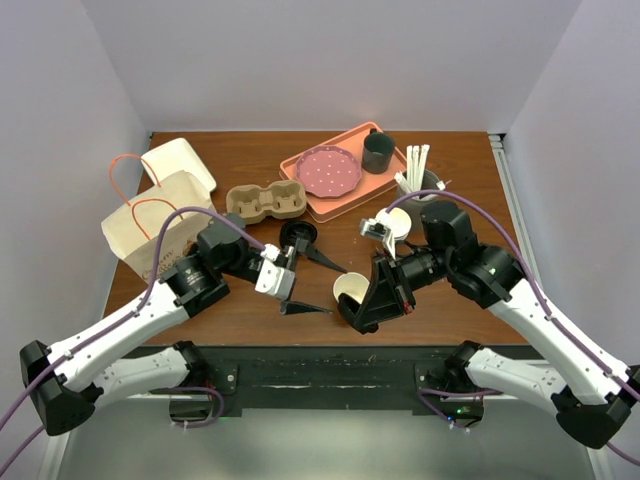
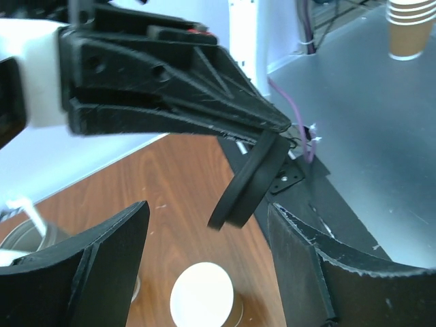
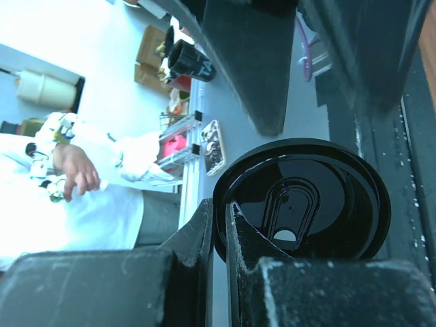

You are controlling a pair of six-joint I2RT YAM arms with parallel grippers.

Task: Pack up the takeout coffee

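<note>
Left claw [image 2: 208, 211] is wide open, fingers [image 2: 82, 272] at the bottom corners of the frame. Right claw [image 2: 272, 129] comes in from upper left and pinches the black lid [image 2: 248, 180] by its rim. The lid hangs tilted, nearly edge-on, above the gap between the left fingers. Cup [image 2: 202, 300] sits below on the wood tabletop [image 2: 170, 177], mouth up, white inside. Cup stack [image 2: 409, 27] is at top right, off the tabletop.

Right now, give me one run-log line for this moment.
right gripper: shut on black sip lid | left gripper: open by black sip lid | cup: upright, unlidded | packing: not done
</note>
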